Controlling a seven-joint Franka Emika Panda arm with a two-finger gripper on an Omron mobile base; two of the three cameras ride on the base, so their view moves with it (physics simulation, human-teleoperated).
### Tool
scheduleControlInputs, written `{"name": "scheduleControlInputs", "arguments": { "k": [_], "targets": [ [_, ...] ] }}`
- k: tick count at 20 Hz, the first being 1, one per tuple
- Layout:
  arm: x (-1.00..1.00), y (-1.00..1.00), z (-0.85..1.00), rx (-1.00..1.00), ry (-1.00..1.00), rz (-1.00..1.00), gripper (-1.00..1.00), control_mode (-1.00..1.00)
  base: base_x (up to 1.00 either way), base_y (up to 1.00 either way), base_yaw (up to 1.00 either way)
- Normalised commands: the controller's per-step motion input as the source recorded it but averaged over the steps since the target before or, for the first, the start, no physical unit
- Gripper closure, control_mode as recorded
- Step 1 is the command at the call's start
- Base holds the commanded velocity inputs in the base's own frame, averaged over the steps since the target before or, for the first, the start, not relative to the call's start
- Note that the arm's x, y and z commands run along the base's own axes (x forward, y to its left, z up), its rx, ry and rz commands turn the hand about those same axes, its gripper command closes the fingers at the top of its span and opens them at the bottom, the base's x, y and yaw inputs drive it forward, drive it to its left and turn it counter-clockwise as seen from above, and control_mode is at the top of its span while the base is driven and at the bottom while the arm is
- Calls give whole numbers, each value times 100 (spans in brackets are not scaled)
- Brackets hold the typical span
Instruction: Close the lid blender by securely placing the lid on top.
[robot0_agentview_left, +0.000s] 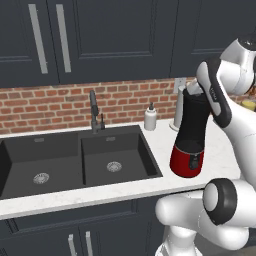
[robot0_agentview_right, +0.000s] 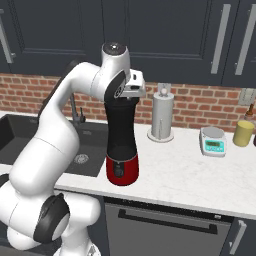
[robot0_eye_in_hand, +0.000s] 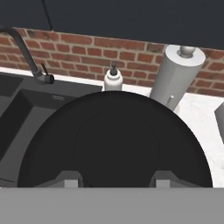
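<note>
The blender (robot0_agentview_left: 191, 137) stands on the white counter right of the sink, with a glossy red base and a tall black jar (robot0_agentview_right: 122, 135). My hand sits directly on top of the jar. In the hand view the round black lid (robot0_eye_in_hand: 116, 127) spreads wide just below the camera, with a raised round centre. My gripper (robot0_eye_in_hand: 116, 178) hangs over that centre, and its fingertips (robot0_eye_in_hand: 70, 178) stand wide apart on either side of it. I cannot tell whether they touch it. The jar's rim is hidden under the lid and hand.
A white soap bottle (robot0_agentview_left: 150, 118) and a paper-towel roll (robot0_agentview_right: 162, 117) stand at the brick wall behind the blender. The dark double sink (robot0_agentview_left: 75, 160) with its faucet (robot0_agentview_left: 93, 110) lies to the left. A white-and-teal scale (robot0_agentview_right: 213, 141) and a yellow jar (robot0_agentview_right: 243, 133) stand to the right.
</note>
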Motion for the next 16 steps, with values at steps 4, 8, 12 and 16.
{"name": "scheduleControlInputs", "arguments": {
  "k": [4,8,12,16],
  "targets": [
    [0,0,0,0,0,-4,100,-100,0,0,0],
    [0,0,-1,0,0,-4,100,-100,0,0,0],
    [0,0,-3,0,0,-1,100,-100,0,0,0],
    [0,0,-5,0,0,-1,-100,-100,0,0,0]
  ]
}}
